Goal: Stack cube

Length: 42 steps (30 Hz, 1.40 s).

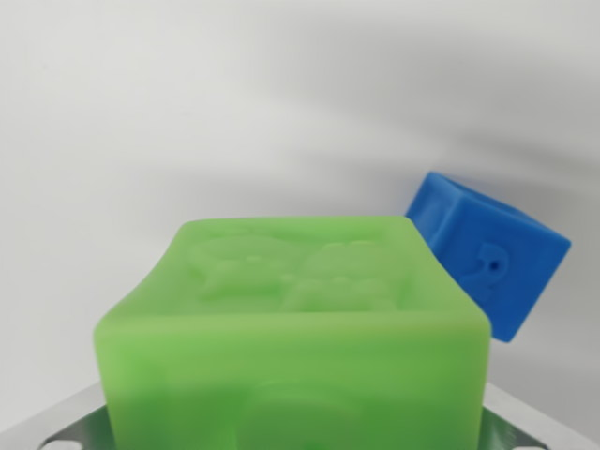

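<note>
Green cube (pixel 291 347) is filling the bottom half of the wrist view, right up against the lens, with a raised cartoon design moulded into its top face. It looks like soft rubbery plastic, the squishy bath-toy kind, so I'd guess light, a bit grippy and not fragile at all. Flat opposite sides are the obvious place to pinch it; too hard a squeeze would probably just make it bulge.

Metal bits of the gripper (pixel 70 424) peek out at both bottom corners, one either side of the cube, so the cube sits between the fingers. They're actually clamped on it, not just standing beside it.

Blue cube (pixel 487 253) is further back toward the wrist view's right, lying flat but turned at an angle, partly tucked behind the green one's corner. The blue one's on a plain white surface (pixel 187 112). My read: green goes onto blue, and that angle could make landing it tricky.
</note>
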Available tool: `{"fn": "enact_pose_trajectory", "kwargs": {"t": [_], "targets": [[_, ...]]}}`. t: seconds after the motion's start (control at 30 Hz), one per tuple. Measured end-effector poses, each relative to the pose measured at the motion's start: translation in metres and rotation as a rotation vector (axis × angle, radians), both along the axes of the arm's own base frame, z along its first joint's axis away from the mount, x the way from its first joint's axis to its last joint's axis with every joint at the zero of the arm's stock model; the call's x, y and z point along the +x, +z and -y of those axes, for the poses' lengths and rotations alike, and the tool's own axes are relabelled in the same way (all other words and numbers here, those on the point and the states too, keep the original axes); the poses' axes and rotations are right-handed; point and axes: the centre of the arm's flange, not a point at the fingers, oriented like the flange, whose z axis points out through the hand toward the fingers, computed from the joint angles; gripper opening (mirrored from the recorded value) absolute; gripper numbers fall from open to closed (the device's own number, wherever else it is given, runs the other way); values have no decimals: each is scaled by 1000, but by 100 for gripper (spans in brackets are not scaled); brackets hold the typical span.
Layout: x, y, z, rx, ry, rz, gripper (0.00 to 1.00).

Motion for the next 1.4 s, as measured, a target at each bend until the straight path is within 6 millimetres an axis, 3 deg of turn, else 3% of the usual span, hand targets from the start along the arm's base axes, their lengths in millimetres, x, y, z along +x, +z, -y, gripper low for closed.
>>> {"fn": "enact_pose_trajectory", "kwargs": {"t": [1.4], "targets": [[2, 5, 80, 3, -339, 0, 0]]}}
